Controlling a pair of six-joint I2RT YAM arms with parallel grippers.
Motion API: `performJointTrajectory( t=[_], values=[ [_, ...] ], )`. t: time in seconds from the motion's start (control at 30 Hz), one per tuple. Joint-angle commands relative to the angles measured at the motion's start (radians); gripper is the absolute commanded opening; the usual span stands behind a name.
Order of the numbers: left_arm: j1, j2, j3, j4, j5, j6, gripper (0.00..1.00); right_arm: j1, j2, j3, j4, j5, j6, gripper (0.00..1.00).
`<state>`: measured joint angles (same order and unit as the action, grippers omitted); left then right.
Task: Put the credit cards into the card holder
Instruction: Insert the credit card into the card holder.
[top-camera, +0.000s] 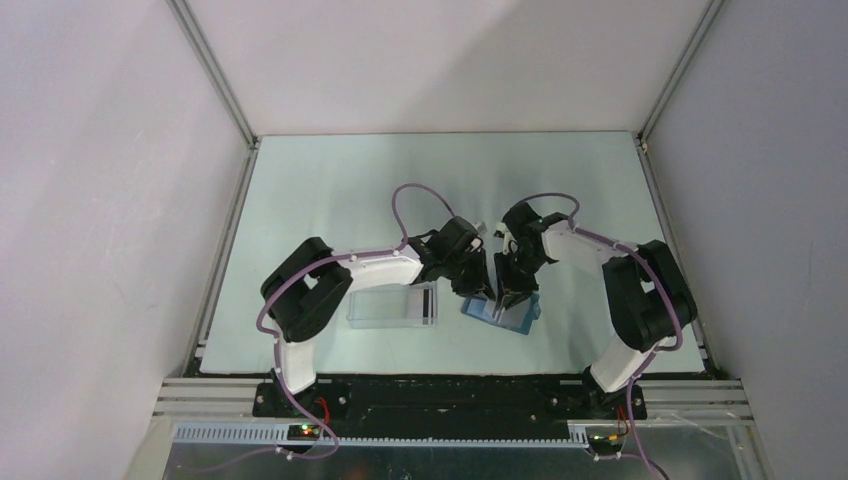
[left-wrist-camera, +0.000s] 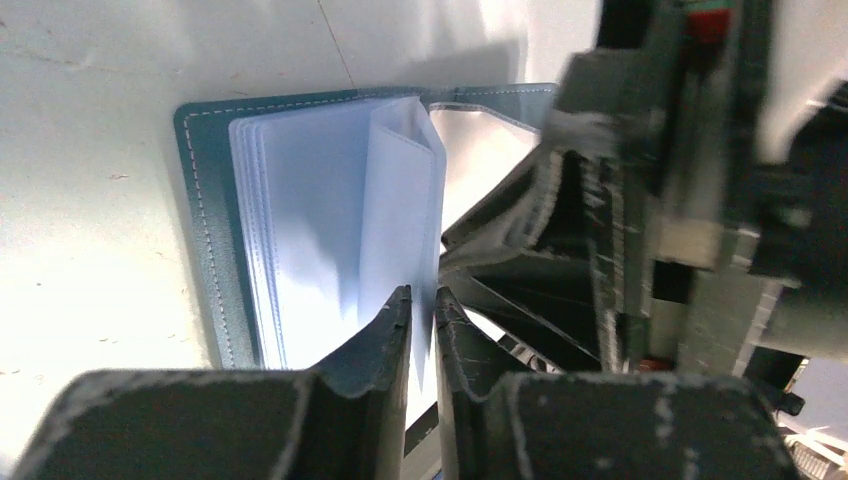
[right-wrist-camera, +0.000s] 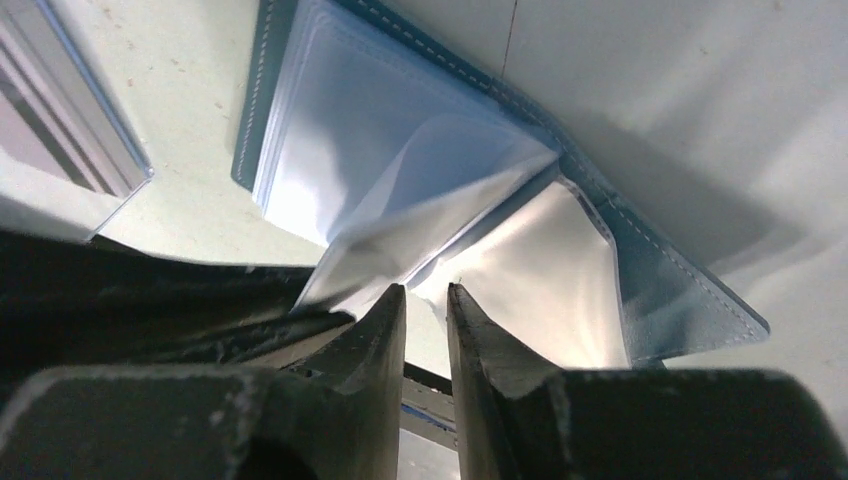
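The teal-blue card holder (top-camera: 522, 318) lies open on the table, its clear sleeves fanned out. In the left wrist view its cover (left-wrist-camera: 205, 220) is on the left, and one sleeve (left-wrist-camera: 400, 190) stands up and runs between my left gripper's (left-wrist-camera: 422, 292) nearly closed fingers. My right gripper (right-wrist-camera: 427, 288) hovers over the open card holder (right-wrist-camera: 660, 270) with a narrow gap and nothing between its fingers. From above, both grippers meet over the holder, left (top-camera: 480, 288) and right (top-camera: 505, 298). A black-striped credit card (top-camera: 428, 303) shows at the clear box's right end.
A clear plastic box (top-camera: 390, 306) sits just left of the card holder, close under the left arm; its corner shows in the right wrist view (right-wrist-camera: 70, 160). Both arms crowd the table's middle front. White walls enclose the pale table (top-camera: 330, 190).
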<state>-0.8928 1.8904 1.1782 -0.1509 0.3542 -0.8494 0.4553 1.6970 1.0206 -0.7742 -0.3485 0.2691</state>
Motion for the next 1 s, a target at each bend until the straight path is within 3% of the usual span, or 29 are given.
performJointTrajectory(
  t=[0.0, 0.1, 0.37, 0.97],
  values=[
    [-0.003, -0.028, -0.003, 0.051, 0.029, -0.023, 0.19, -0.009, -0.078, -0.002, -0.033, 0.031, 0.026, 0.28],
    [-0.003, -0.025, 0.006, 0.053, 0.033, -0.022, 0.21, -0.018, -0.116, -0.002, -0.061, 0.076, 0.037, 0.31],
    [-0.014, -0.029, 0.032, 0.052, 0.06, -0.017, 0.4, -0.075, -0.214, -0.002, -0.1, 0.17, 0.056, 0.4],
    [-0.097, 0.096, 0.138, 0.083, 0.128, -0.031, 0.57, -0.171, -0.288, -0.001, -0.102, 0.185, 0.03, 0.45]
  ],
)
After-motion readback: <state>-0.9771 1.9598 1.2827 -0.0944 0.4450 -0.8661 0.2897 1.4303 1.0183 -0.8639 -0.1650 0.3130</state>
